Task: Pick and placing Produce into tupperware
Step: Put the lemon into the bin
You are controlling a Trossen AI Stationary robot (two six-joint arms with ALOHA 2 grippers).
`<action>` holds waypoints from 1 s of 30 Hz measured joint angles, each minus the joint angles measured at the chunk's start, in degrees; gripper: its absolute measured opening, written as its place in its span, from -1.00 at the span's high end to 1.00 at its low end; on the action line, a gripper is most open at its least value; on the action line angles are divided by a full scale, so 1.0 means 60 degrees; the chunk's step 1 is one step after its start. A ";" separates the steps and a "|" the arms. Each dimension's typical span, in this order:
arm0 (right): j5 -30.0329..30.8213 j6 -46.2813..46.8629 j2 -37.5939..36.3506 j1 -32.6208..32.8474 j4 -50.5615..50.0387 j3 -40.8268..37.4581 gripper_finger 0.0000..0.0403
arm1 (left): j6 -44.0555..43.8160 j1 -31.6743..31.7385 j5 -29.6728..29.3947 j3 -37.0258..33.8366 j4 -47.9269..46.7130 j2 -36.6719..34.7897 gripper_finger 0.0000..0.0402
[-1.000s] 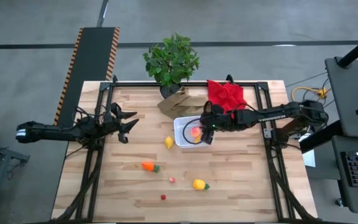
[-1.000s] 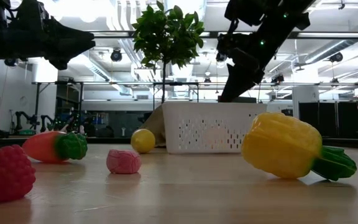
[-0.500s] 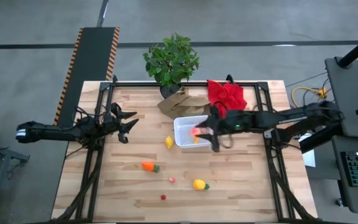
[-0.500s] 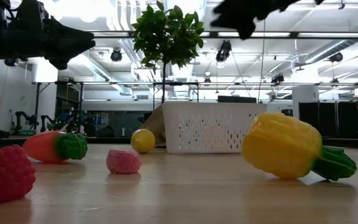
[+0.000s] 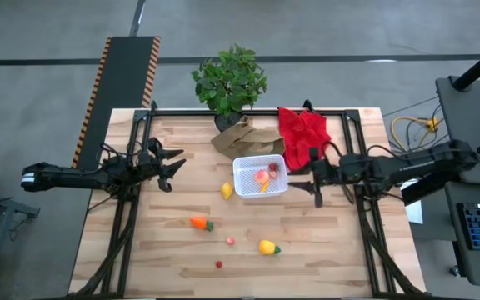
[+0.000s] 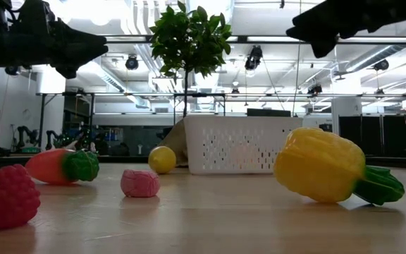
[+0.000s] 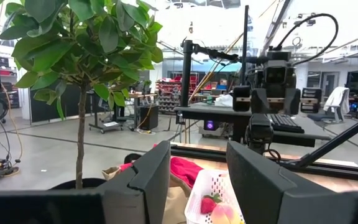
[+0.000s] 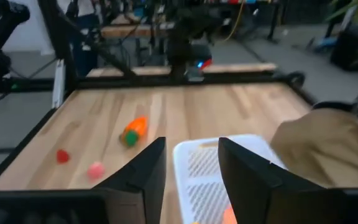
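Produce lies scattered over the pale wooden plank tabletop (image 5: 323, 233), and we see some of it already inside the white plastic container (image 5: 260, 177) at the centre of the high view: a pink piece (image 5: 262, 176), a red berry (image 5: 273, 169) and an orange sliver. The container is rectangular with rounded corners and a perforated, mesh-like base and walls. Just left of it sits a small round lemon (image 5: 226, 191). Lower in the frame lie an orange carrot with a green tip (image 5: 199, 222), a tiny pink piece (image 5: 231, 241), a knobbly red raspberry (image 5: 218, 264) and a glossy yellow pepper with a green stalk (image 5: 266, 247).

We find the right pincer (image 5: 315, 177) just right of the container, above the tabletop, its flat dark fingers narrowly parted and holding nothing. The left pincer (image 5: 172, 165) hovers at the left edge, likewise slightly parted and empty.

Above the container sit a crumpled brown cloth, a rumpled red cloth (image 5: 303, 132) and a leafy potted plant (image 5: 230, 78).
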 joint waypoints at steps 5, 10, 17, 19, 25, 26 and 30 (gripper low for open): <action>0.0308 -0.0541 -0.0341 -0.0015 0.0368 -0.0184 0.34 | 0.0013 0.0000 0.0124 0.0000 0.0000 0.0000 0.28; 0.0464 -0.0869 -0.0330 -0.0015 0.0368 -0.0048 0.35 | 0.0193 0.0000 0.0252 0.0091 -0.0087 0.0000 0.26; 0.0478 -0.1042 -0.0307 -0.0015 0.0337 0.0053 0.35 | 0.0191 0.0000 0.0305 0.1063 -0.0097 0.0632 -0.23; 0.0478 -0.1052 -0.0298 -0.0015 0.0309 0.0053 0.34 | 0.0214 0.0001 0.0637 0.1447 -0.0364 0.1167 -0.40; 0.0478 -0.1081 -0.0307 -0.0015 0.0290 0.0053 0.35 | 0.0781 -0.0007 0.1891 0.2960 -0.1410 0.3180 -0.55; 0.0478 -0.1081 -0.0311 -0.0015 0.0287 0.0053 0.35 | 0.0745 -0.0004 0.1886 0.3296 -0.1784 0.3512 -0.55; 0.0482 -0.1130 -0.0311 -0.0015 0.0290 0.0053 0.37 | 0.0314 0.0007 0.1819 0.4602 -0.3216 0.4883 -0.50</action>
